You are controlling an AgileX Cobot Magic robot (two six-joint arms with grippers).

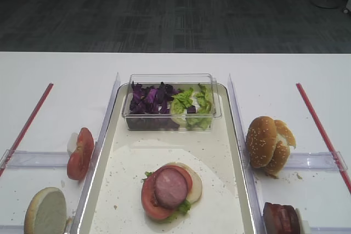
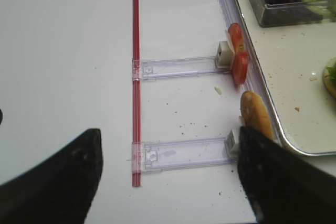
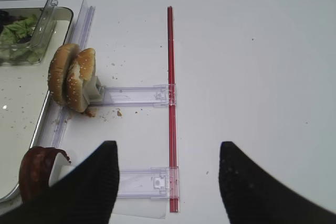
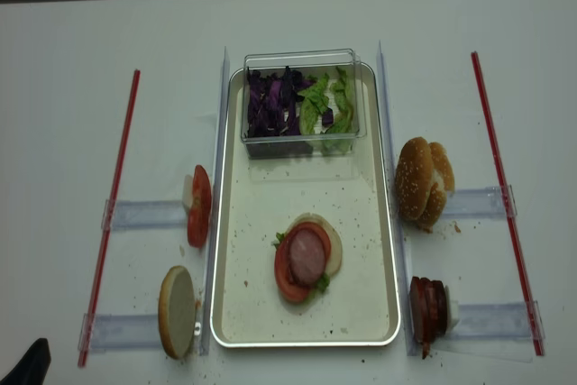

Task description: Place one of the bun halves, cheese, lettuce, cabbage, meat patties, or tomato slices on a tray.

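Note:
The cream tray lies in the middle. On it is a stack: a bun half, lettuce, a tomato slice and a meat patty on top. Cabbage and more lettuce fill a clear box at the tray's far end. Tomato slices and a bun half stand left of the tray. Bun halves and meat patties stand to its right. My left gripper and right gripper hang open and empty over the side holders. Cheese is out of view.
Red rods run along both sides of the white table, joined to clear plastic holders that reach toward the tray. Crumbs are scattered on the tray and table.

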